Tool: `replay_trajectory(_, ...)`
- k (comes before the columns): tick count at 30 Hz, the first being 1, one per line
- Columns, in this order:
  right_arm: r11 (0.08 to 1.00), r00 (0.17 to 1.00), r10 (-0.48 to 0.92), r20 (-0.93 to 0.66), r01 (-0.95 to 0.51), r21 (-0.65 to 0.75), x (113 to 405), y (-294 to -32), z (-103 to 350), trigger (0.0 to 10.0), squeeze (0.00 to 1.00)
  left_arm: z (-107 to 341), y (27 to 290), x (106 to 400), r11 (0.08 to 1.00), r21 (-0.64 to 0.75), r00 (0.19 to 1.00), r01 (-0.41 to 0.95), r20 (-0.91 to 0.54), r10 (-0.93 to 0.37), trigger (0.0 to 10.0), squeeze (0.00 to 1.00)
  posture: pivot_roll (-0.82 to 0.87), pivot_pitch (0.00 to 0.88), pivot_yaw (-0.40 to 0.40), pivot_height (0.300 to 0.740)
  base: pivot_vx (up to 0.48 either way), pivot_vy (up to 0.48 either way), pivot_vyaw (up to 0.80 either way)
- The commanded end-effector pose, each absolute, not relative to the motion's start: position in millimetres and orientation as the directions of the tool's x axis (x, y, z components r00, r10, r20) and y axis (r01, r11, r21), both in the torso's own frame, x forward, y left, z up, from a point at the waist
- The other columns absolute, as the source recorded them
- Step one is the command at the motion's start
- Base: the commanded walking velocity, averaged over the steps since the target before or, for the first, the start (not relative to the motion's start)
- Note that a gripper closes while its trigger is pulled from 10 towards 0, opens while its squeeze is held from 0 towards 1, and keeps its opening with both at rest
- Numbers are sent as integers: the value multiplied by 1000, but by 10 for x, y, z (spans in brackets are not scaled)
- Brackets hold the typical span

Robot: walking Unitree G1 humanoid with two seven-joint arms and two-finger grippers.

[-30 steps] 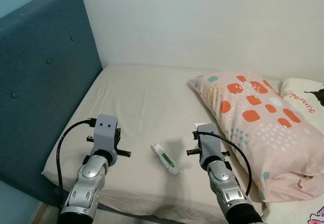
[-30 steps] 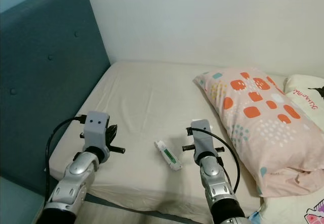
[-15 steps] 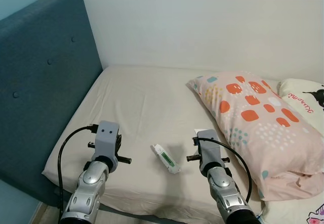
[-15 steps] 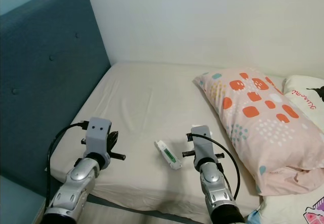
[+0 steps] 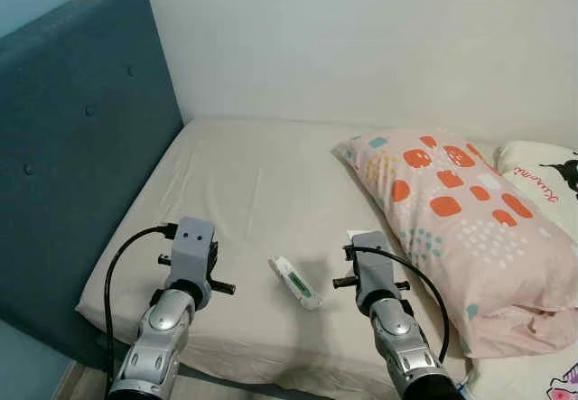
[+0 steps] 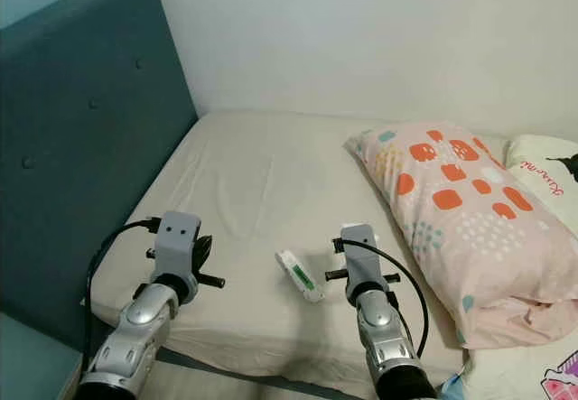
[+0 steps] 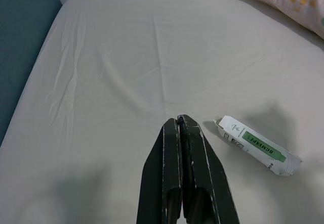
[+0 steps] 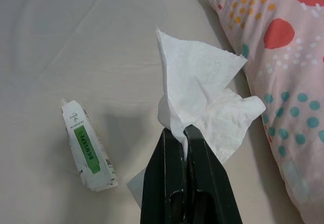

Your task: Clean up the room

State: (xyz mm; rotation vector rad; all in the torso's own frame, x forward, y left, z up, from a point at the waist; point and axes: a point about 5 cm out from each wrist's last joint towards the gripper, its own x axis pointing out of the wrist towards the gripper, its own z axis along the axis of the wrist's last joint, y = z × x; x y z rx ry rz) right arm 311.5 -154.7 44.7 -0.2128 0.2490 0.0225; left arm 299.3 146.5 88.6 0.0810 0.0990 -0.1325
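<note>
Nothing on the bed had shifted over the last second, and both arms had only settled slightly lower from where they were held before. A crumpled white tissue (image 8: pixel 202 100) was pinched between the closed fingers of the right tool (image 8: pixel 183 133), held up well above the sheet beside the near corner of the patterned pillow (image 5: pixel 456 210). Between the two arms, a small white packet with a green label (image 5: pixel 295 283) lay flat on the beige bed sheet (image 5: pixel 253 183), tilted diagonally, near the front edge of the mattress; it sat below and beside the right tool and a little farther from the left one. The left tool (image 7: pixel 180 125) hovered well above the sheet with its two black fingers pressed together, gripping nothing, its tip well clear of the packet. The pink pillow, dotted with orange, teal and yellow marks, rested along the robot's right side of the bed, with a second white pillow bearing a cartoon print (image 5: pixel 542 170) behind it. A dark teal upholstered headboard (image 5: pixel 72 147) stood along the robot's left, and a plain pale wall (image 5: pixel 361 39) rose behind the bed.
</note>
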Motion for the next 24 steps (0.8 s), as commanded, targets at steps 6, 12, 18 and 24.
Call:
replay_trajectory(6,980,965,15,-263,-66,-185,3079,-1510,392,10000,0,807,1480,2955,988,79,984,133,-128,-122,10000,0,39,113,-1,740,0,0,-554)
replay_trajectory(12,980,965,17,-261,-68,-185,3087,-1510,397,10000,0,812,1483,2957,988,79,985,130,-126,-119,10000,0,38,114,-2,740,0,0,-800)
replay_trajectory(18,980,965,20,-260,-70,-184,3090,-1509,401,10000,0,825,1481,2961,989,78,985,129,-123,-119,10000,0,40,117,-4,740,0,0,-800)
replay_trajectory(24,981,965,25,-262,-74,-179,3096,-1498,402,10000,0,833,1482,2961,988,85,986,128,-119,-118,10000,0,44,116,-6,740,0,0,-800)
